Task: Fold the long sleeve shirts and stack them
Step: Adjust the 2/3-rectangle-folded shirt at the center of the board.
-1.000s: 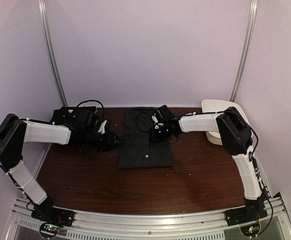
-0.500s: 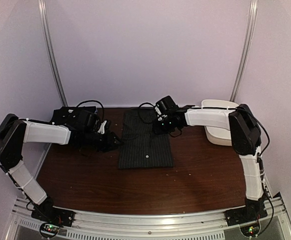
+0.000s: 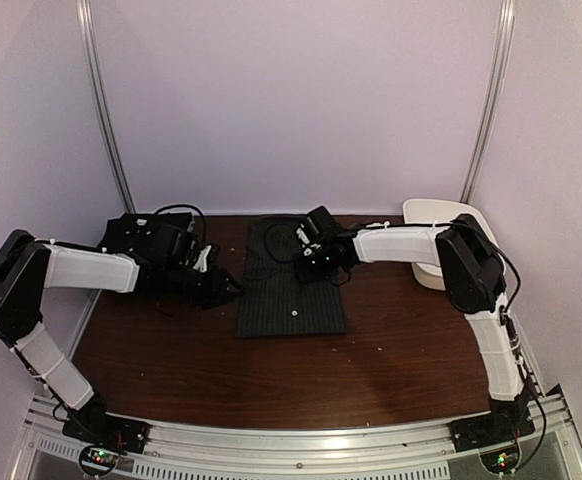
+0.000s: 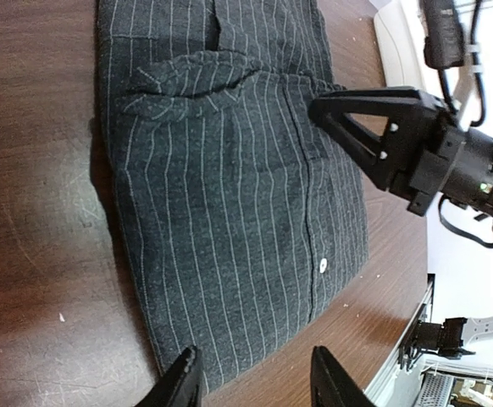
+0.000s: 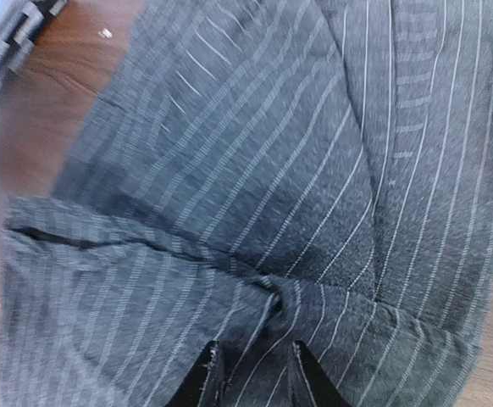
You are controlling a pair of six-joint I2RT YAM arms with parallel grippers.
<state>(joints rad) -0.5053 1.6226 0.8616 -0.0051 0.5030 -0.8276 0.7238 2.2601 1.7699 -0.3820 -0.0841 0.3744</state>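
Observation:
A pinstriped long sleeve shirt [image 3: 291,290] lies folded into a dark rectangle at the middle of the table, one white button [image 4: 323,265] showing. My right gripper [image 3: 313,262] is down on its far half. In the right wrist view its fingers [image 5: 209,377] are parted just above a puckered fold of the striped cloth [image 5: 229,170]. My left gripper [image 4: 255,386] hovers open over the shirt's left near edge, nothing between its fingertips. A second dark shirt [image 3: 131,232] lies bunched at the back left, behind my left arm.
A white tub [image 3: 441,232] stands at the back right, beside my right arm's elbow. Bare brown tabletop [image 3: 291,370] stretches from the shirt to the metal rail at the near edge. Walls enclose the back and both sides.
My right gripper rose toward the back edge half a second ago, then came down again onto the shirt's far half. The left arm has barely moved.

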